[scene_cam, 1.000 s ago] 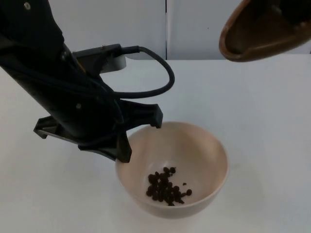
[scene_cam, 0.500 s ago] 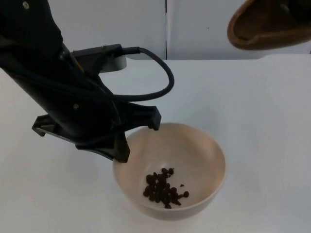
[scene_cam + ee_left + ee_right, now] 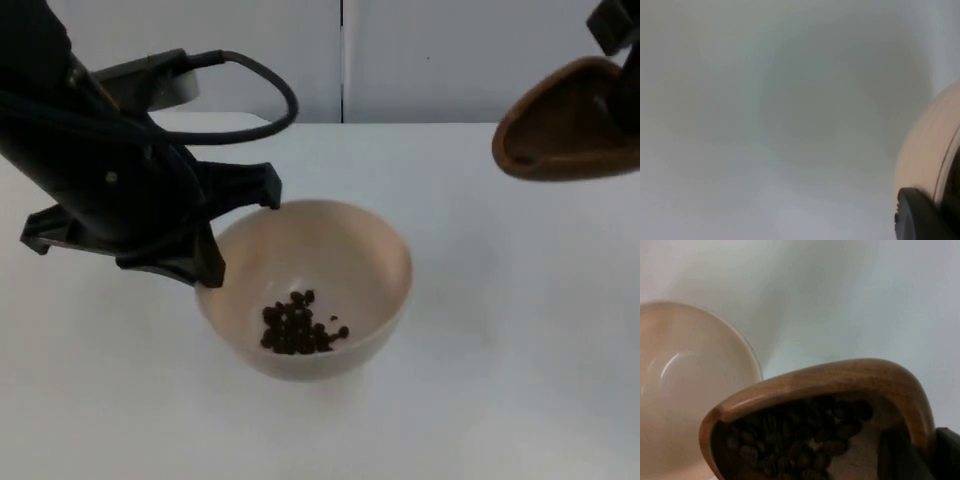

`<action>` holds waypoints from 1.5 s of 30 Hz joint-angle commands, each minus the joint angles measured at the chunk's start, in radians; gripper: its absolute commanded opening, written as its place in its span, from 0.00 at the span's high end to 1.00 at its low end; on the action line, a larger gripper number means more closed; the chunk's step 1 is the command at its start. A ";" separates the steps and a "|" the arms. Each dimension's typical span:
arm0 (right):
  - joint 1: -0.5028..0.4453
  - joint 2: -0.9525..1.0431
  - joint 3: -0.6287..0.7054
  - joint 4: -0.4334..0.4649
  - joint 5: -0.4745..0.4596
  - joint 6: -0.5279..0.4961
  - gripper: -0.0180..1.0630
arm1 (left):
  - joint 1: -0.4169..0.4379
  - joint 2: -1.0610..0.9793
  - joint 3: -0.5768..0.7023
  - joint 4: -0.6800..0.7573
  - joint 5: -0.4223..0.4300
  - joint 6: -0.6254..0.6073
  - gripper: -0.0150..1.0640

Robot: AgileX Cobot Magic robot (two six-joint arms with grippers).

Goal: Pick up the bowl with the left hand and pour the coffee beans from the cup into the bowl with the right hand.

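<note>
A cream bowl (image 3: 330, 255) holds a small heap of coffee beans (image 3: 298, 325) at its bottom. My left gripper (image 3: 238, 232) is shut on the bowl's left rim, one finger inside and one outside. In the left wrist view the bowl's outer wall (image 3: 930, 150) runs beside a black fingertip (image 3: 920, 215). My right gripper (image 3: 628, 95) is shut on a brown wooden cup (image 3: 565, 125), held high to the right of the bowl and tilted toward it. In the right wrist view the cup (image 3: 840, 380) still has beans (image 3: 805, 435) in it, with the bowl (image 3: 690, 380) below it to the side.
The white table top (image 3: 500, 350) spreads around the bowl. The grey partition wall (image 3: 420, 60) closes the far side.
The left arm has carried the bowl left and toward the wall. The right arm has moved the cup down and to the right, farther from the bowl.
</note>
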 commanded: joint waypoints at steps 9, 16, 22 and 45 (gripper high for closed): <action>-0.086 0.038 0.172 0.050 -0.211 0.028 0.98 | 0.118 -0.008 0.004 0.026 -0.035 0.003 0.99; -0.086 0.134 0.178 0.057 -0.281 0.057 0.98 | 0.118 -0.008 0.004 0.038 -0.046 0.060 0.99; -0.086 0.230 0.178 0.057 -0.337 0.091 0.98 | 0.118 -0.003 0.005 0.064 -0.077 0.069 0.99; -0.086 0.354 0.285 0.095 -0.564 0.144 0.98 | 0.118 0.152 0.031 0.083 -0.147 0.069 0.99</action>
